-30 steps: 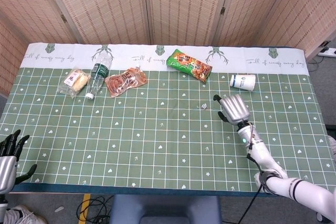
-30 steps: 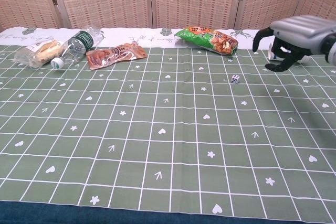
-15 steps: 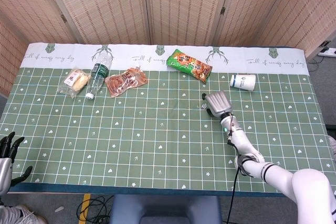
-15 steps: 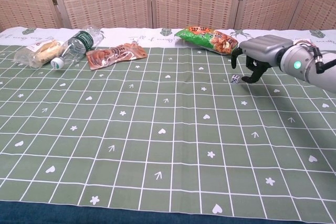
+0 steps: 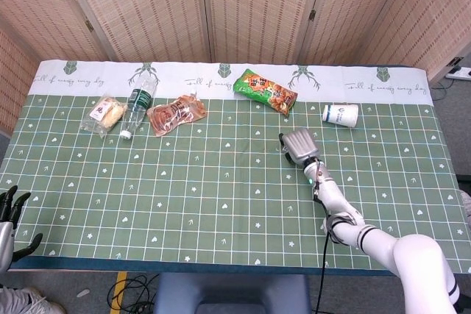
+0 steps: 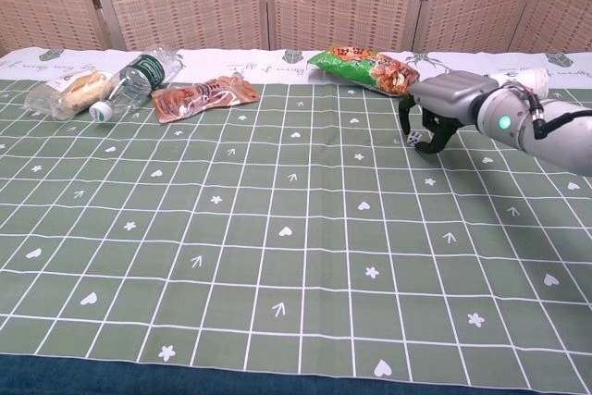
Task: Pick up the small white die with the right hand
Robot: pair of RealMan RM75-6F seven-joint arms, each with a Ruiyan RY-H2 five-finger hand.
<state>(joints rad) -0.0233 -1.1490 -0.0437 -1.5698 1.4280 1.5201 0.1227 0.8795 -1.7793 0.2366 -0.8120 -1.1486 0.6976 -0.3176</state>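
The small white die (image 6: 415, 139) lies on the green grid tablecloth, right of centre and toward the far side. My right hand (image 6: 442, 99) hovers right over it, palm down. Its dark fingertips (image 6: 404, 118) arch down on either side of the die, and no grip on it shows. In the head view the right hand (image 5: 299, 143) covers most of the die. My left hand (image 5: 7, 218) hangs off the table's near left corner with fingers spread and nothing in it.
A green snack bag (image 6: 363, 67) lies just behind the die. A white cup (image 5: 340, 115) lies on its side to the right. At the far left lie a water bottle (image 5: 139, 101), a reddish pouch (image 5: 175, 113) and a bread packet (image 5: 105, 112).
My right hand has swung left and lowered from beside the die to directly over it, fingers now straddling it. The left hand has barely moved at the table's corner.
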